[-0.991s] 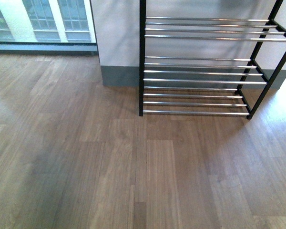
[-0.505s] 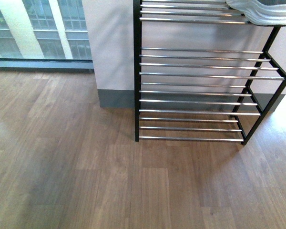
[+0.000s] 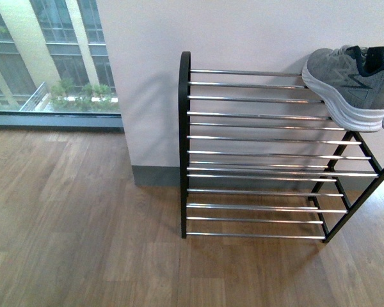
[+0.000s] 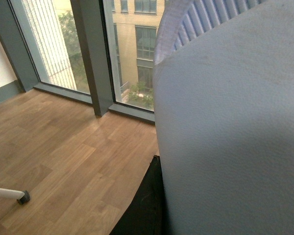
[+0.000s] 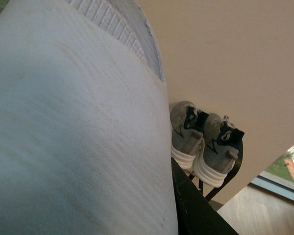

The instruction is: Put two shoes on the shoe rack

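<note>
Pale blue-white rubber slide slippers (image 4: 230, 137) fill both wrist views: light, bendy, slightly slick, best pinched mid-sole (each end effector looks hidden, can't tell). Grey knit sneakers (image 3: 349, 86) sit at 2 o'clock on the black-framed chrome-rod shoe rack (image 3: 256, 153).

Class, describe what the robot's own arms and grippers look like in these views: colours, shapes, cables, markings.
Little shows. The front view has neither arm. Of the left gripper only a matte black, flat-sided wedge is visible; of the right gripper a similar black angular edge. The rest is hidden. No cables or markings show.
</note>
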`<state>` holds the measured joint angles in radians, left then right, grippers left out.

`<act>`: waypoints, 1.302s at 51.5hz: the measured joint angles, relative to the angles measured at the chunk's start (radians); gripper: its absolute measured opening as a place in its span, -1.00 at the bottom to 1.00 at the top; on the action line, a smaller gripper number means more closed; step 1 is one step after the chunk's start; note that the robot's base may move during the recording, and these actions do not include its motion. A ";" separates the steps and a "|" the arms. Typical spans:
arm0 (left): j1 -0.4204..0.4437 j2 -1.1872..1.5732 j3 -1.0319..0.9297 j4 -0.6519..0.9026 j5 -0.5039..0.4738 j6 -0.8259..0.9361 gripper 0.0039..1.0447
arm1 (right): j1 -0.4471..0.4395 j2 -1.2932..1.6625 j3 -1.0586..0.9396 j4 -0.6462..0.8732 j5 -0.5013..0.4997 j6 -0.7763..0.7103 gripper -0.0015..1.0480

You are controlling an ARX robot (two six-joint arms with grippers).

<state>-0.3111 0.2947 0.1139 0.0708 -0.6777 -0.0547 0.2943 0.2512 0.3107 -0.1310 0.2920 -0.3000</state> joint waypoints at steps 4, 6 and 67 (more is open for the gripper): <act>0.000 0.000 0.000 0.000 0.000 0.000 -0.97 | 0.000 -0.001 0.000 0.000 0.000 0.000 -0.97; 0.000 0.000 0.000 0.000 0.000 0.000 -0.97 | 0.000 -0.001 0.000 0.000 0.000 0.000 -0.97; 0.000 0.001 0.000 0.000 0.000 0.000 -0.97 | 0.025 0.939 0.215 0.550 -0.033 0.381 -0.97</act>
<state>-0.3111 0.2958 0.1139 0.0708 -0.6781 -0.0544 0.3195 1.1900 0.5259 0.4191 0.2588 0.0814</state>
